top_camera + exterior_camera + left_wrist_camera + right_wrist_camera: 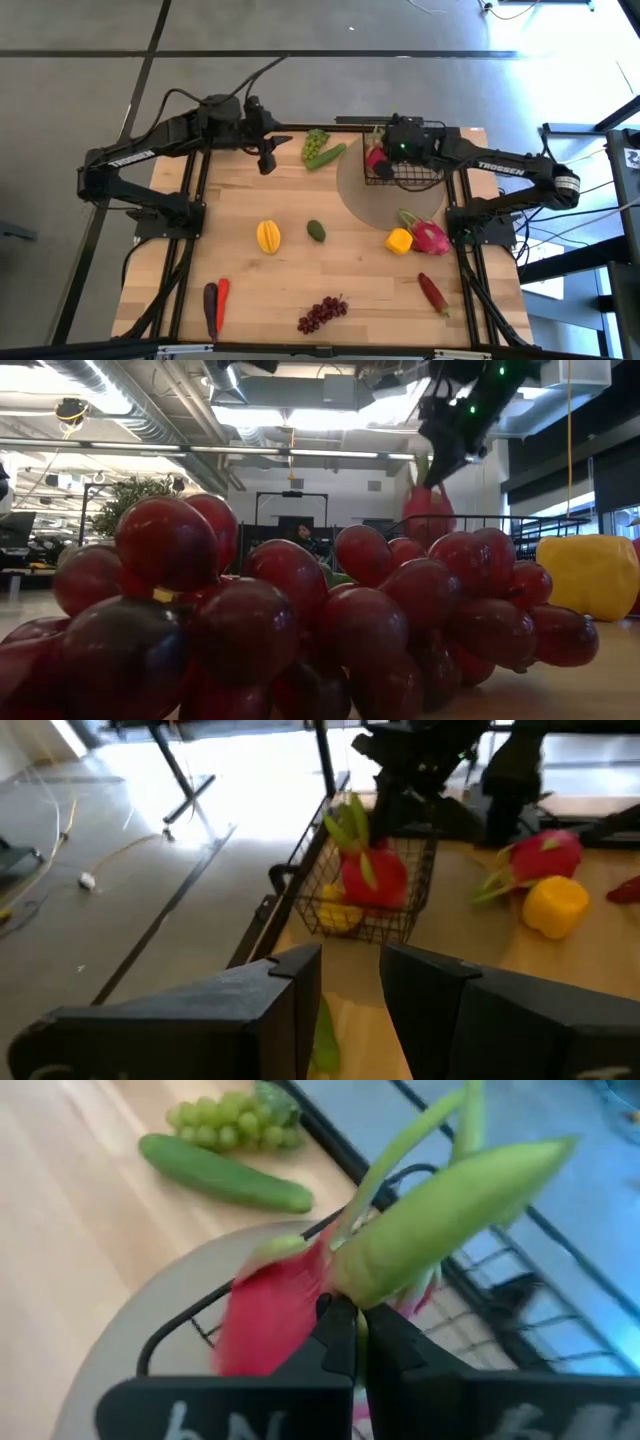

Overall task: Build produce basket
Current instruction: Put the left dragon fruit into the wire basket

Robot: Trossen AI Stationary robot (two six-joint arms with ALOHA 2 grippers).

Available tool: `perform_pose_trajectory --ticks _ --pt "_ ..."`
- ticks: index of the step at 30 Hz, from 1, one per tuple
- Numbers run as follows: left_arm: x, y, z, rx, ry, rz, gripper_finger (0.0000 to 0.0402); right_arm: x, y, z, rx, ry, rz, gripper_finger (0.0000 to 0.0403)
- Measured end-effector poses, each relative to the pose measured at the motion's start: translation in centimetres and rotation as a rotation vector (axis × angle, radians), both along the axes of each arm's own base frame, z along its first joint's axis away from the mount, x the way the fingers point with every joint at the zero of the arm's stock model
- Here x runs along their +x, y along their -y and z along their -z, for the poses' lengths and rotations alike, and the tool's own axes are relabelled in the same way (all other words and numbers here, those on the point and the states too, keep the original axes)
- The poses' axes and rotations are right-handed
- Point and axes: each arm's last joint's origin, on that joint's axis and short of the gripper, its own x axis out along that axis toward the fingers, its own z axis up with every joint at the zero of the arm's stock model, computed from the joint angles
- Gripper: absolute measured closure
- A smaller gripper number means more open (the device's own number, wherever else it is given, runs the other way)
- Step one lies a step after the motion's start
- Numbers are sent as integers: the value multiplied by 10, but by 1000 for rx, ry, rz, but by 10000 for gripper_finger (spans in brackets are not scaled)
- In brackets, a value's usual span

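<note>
Fingers of the right gripper (350,1325) are closed on a green leaf of a pink dragon fruit (275,1305), which is held over the basket (405,176) at the bench's far right edge. The left gripper (267,152) is held partly open, empty, near the far edge.

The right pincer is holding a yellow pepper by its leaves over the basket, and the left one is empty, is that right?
Not quite. The right pincer holds a pink dragon fruit by its green leaves over the basket, as the right wrist view shows. The yellow pepper lies on the table. The left pincer is empty.
</note>
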Motion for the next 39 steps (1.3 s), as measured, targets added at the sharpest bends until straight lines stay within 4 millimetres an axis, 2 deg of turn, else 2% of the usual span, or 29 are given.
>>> perform_pose_trajectory --ticks 5,10,16,23,39 --pt "-2 -5 0 -20 13 -30 307 -4 6 25 14 9 -3 403" --pt "-2 -8 0 -22 15 -42 307 -6 4 38 59 -17 -68 403" --pt "-2 -8 0 -37 26 -50 307 -4 4 40 54 -11 -106 403" --pt "-2 -8 0 -39 26 -50 307 5 5 25 24 99 -204 403" --pt "-2 -8 0 -52 34 -55 307 15 9 52 52 -35 -267 403"
